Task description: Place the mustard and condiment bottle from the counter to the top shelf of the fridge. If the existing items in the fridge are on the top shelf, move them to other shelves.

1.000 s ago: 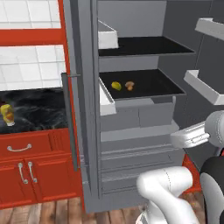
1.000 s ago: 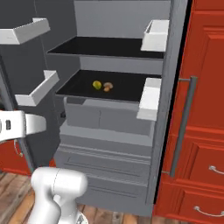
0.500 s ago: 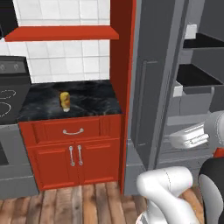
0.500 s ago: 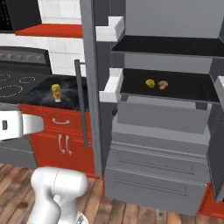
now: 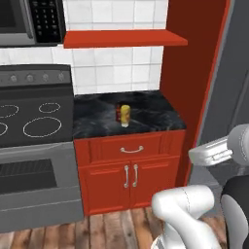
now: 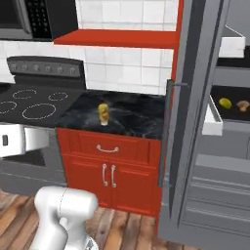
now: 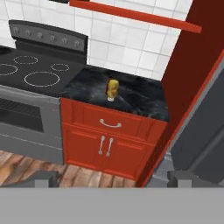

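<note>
gripper [image 7: 112, 178] spread wide, grasping nothing, aimed at the veined marble counter [image 5: 151, 116]; slim yellow mustard [image 5: 125, 115] upright mid-slab, dark red condiment bottle [image 5: 118, 113] touching beside it; oval fruit [image 6: 225, 103] and mushroom-shaped piece [image 6: 242, 104] on black fridge shelf [image 6: 229, 113]

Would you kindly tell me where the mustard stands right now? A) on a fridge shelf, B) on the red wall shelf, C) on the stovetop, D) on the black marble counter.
D: the mustard stands upright on the counter, right of the stovetop, with the condiment bottle close beside it; the fruit lies on a fridge shelf instead.
</note>
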Motion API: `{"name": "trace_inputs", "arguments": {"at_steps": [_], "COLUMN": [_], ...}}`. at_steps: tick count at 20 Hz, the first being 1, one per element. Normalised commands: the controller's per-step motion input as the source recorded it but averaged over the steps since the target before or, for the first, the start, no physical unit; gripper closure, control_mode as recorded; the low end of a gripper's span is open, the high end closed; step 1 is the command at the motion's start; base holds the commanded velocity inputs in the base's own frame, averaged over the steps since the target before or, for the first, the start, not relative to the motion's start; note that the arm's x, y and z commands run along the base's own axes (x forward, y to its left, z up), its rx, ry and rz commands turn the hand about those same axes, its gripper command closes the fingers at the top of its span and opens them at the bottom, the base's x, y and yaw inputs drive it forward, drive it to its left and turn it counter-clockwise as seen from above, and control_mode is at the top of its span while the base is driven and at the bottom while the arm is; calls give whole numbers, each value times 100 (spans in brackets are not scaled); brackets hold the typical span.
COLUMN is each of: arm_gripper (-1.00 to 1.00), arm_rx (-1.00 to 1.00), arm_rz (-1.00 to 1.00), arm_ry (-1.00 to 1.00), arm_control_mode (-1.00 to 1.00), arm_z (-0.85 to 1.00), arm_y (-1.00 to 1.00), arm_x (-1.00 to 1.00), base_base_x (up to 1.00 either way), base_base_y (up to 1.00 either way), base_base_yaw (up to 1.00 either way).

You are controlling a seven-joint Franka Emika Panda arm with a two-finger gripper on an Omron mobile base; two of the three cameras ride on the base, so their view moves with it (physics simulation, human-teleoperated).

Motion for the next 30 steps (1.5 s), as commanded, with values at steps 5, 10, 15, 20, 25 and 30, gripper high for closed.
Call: {"name": "trace_inputs", "arguments": {"at_steps": [5,10,15,20,25,30], "arm_gripper": [-100,-100,-100,-100,-100,-100], "arm_rx": [0,0,0,1,9,11], "arm_rz": [0,0,0,-12,-29,-28], "arm_ry": [0,0,0,2,9,5], "arm_control_mode": [100,100,100,-100,-100,-100], "arm_z": [0,0,0,-14,-52,-65], "arm_y": [0,0,0,-9,-32,-42], "arm_x": [0,0,0,20,74,73], "base_base_x": [90,76,30,14,0,0], "base_base_y": [100,75,12,-6,0,0], "base_base_yaw": [-17,-18,-21,-16,0,0]}}
